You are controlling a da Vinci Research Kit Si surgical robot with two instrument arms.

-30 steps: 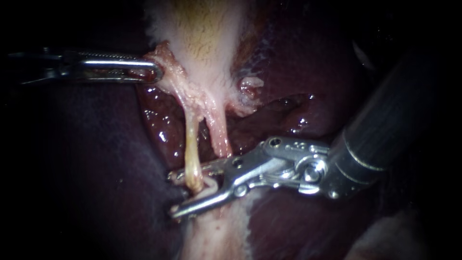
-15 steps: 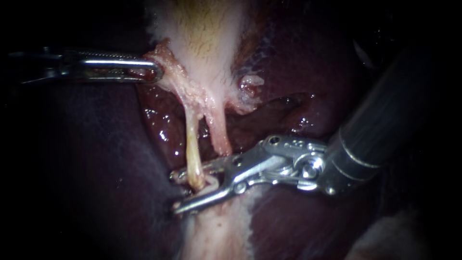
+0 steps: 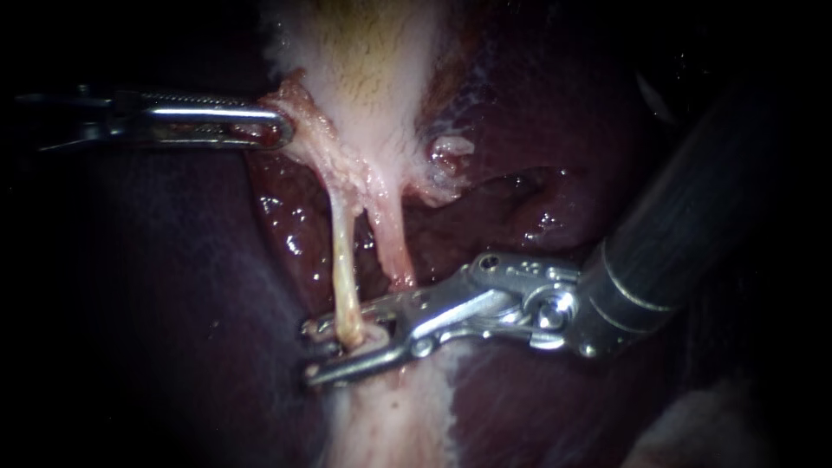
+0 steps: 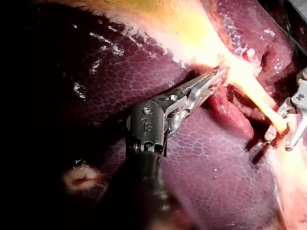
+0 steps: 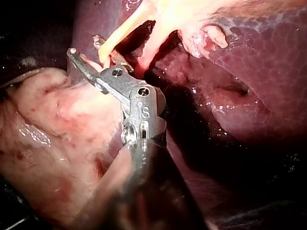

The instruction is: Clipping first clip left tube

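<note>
The left instrument (image 3: 276, 130) pinched the gallbladder (image 3: 373, 69) in its jaws so the left tube (image 3: 342, 269) lay stretched over the liver (image 3: 563, 130). The right instrument (image 3: 342, 347) held its jaws spread around the tube's low end, ready to clip.

Right instrument (image 3: 310, 352) has eased leftward — its jaws seemingly narrower around the left tube (image 3: 344, 277).

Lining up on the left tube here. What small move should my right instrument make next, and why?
Probably squeeze the right instrument shut. Its open jaws straddle the left tube near its lower end, and the left instrument, gripping the gallbladder, holds the tube stretched straight.
</note>
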